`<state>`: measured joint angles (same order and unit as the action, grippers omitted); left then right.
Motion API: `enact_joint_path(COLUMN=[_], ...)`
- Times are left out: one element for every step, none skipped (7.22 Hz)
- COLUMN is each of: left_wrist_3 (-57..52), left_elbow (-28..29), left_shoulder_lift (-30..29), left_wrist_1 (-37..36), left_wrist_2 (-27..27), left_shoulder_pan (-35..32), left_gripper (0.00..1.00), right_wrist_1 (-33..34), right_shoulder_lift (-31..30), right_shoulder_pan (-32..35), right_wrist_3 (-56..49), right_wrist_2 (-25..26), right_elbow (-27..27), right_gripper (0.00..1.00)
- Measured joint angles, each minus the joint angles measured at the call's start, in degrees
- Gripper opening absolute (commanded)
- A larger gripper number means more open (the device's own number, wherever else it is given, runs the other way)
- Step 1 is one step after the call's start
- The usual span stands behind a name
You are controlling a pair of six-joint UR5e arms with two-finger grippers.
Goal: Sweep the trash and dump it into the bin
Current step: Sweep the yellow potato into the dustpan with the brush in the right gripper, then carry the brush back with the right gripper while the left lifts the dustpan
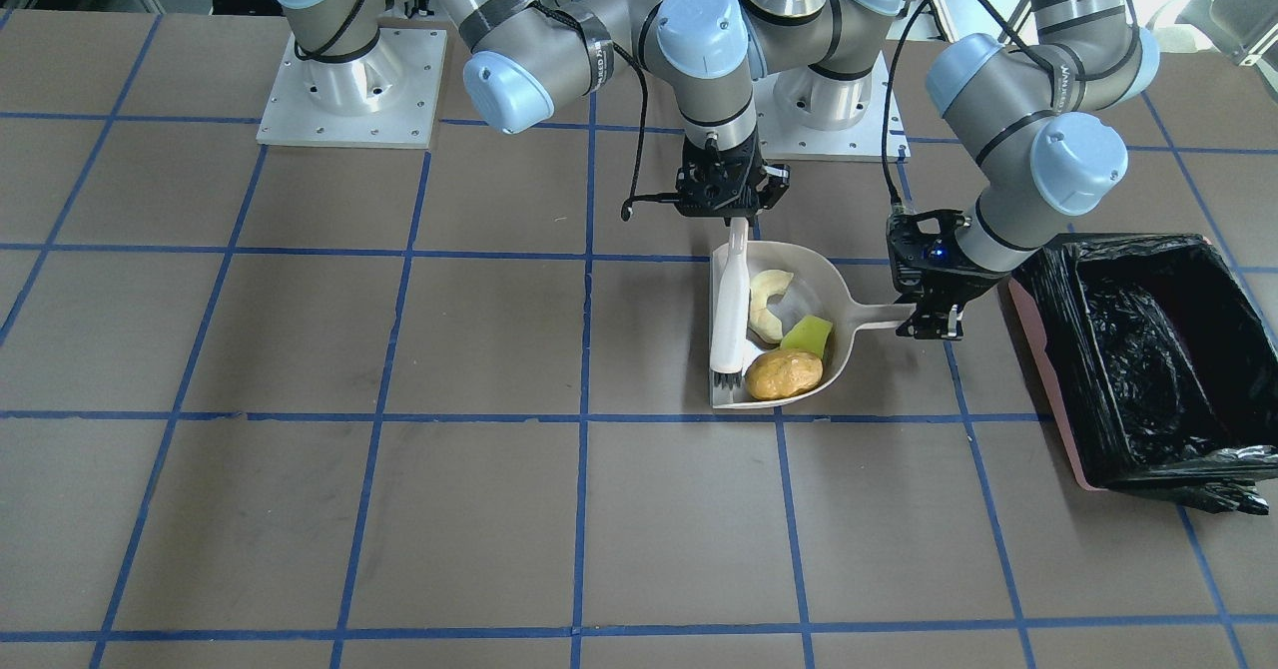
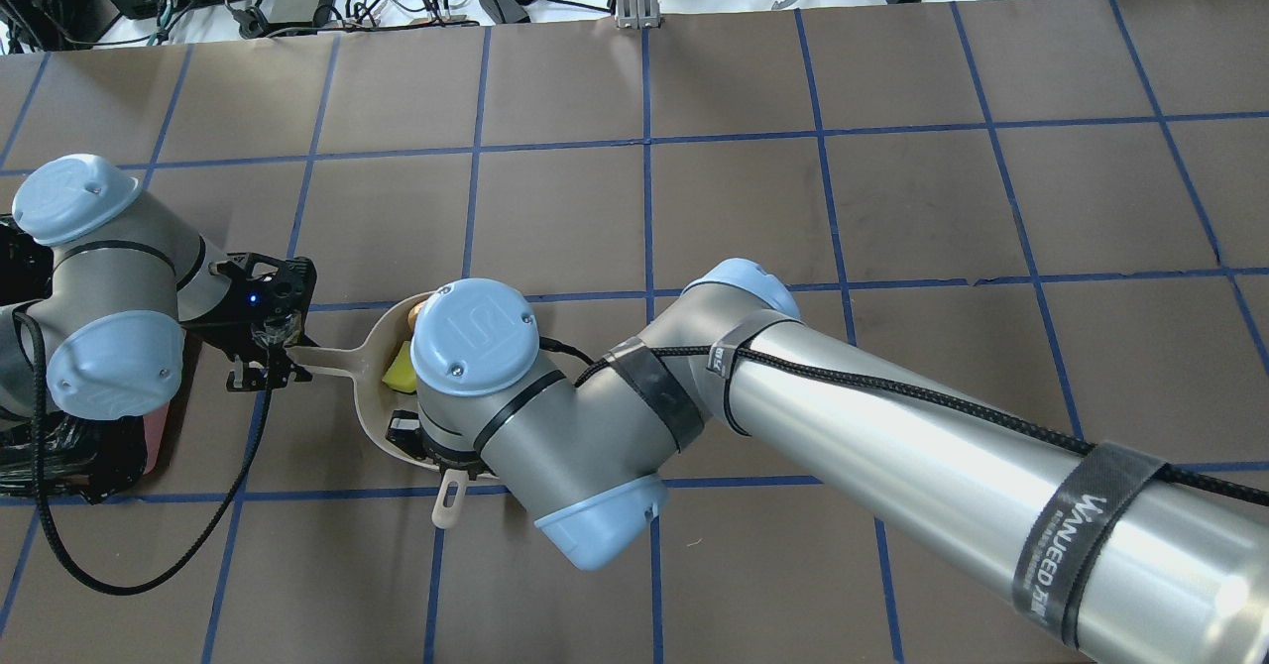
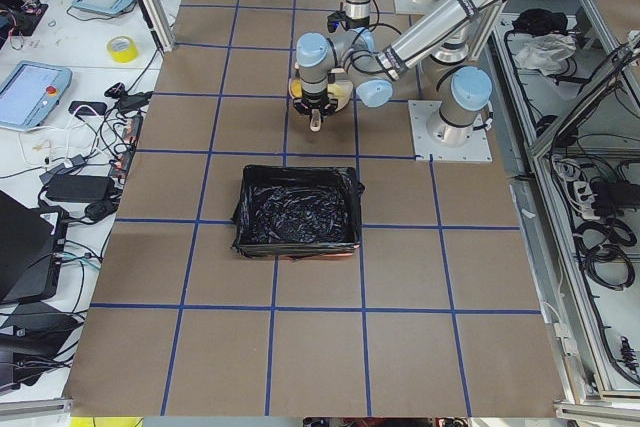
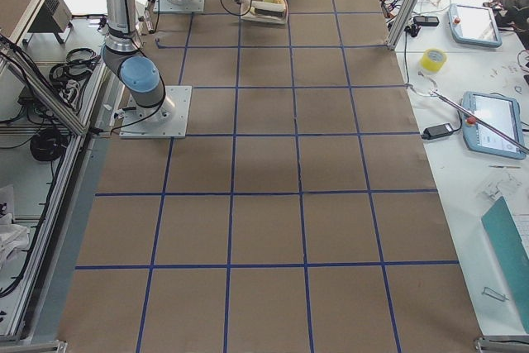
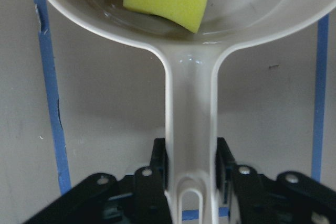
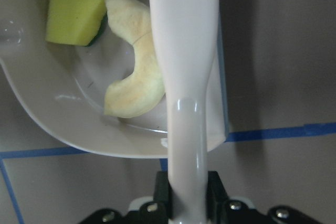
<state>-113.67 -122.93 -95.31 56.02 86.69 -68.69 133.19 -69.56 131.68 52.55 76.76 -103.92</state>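
Brush handle overlaps crescent slice up close; overhead, right arm hides slice.

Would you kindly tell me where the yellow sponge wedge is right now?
In the front-facing view the yellow wedge lies inside the dustpan, between the cream slice and the brown lump, nearer the handle in the left gripper than the brush.

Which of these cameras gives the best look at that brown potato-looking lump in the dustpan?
The front-facing view: the whole lump lies unobstructed in the dustpan. Overhead, the right arm hides nearly all of it. The left wrist camera catches only its edge, the right wrist barely a sliver; the side views are too distant.
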Motion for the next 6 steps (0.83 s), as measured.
enact_joint_path(left_wrist_3=[0.04, 0.13, 0.23, 0.27, 0.41, 0.8], left_elbow=[0.07, -0.09, -0.32, -0.37, -0.19, 0.37], left_shoulder_lift=[0.1, 0.39, 0.67, 0.84, 0.94, 0.96], left_wrist_1=[-0.94, -2.54, -3.73, -4.72, -6.02, -6.87], left_wrist_2=[-0.05, -0.09, -0.13, -0.15, -0.3, -1.41], left_shoulder_pan=[0.03, 0.0, -0.09, -0.14, 0.11, 1.01], left_gripper=[0.0, 0.0, 0.0, 0.0, 0.0, 0.0], right_wrist_1=[-2.14, -4.45, -7.91, -11.98, -15.67, -18.32], right_shoulder_lift=[-0.52, -1.64, -3.66, -6.04, -7.84, -8.86], right_shoulder_pan=[-1.48, -4.11, -8.01, -13.13, -18.91, -24.97], right_wrist_3=[-3.24, -7.02, -12.15, -18.48, -25.57, -33.38], right_wrist_2=[2.06, 3.21, 3.75, 4.0, 4.45, 5.65], right_elbow=[0.09, 0.17, 0.4, 0.6, 0.68, 0.82], right_gripper=[0.0, 0.0, 0.0, 0.0, 0.0, 0.0])
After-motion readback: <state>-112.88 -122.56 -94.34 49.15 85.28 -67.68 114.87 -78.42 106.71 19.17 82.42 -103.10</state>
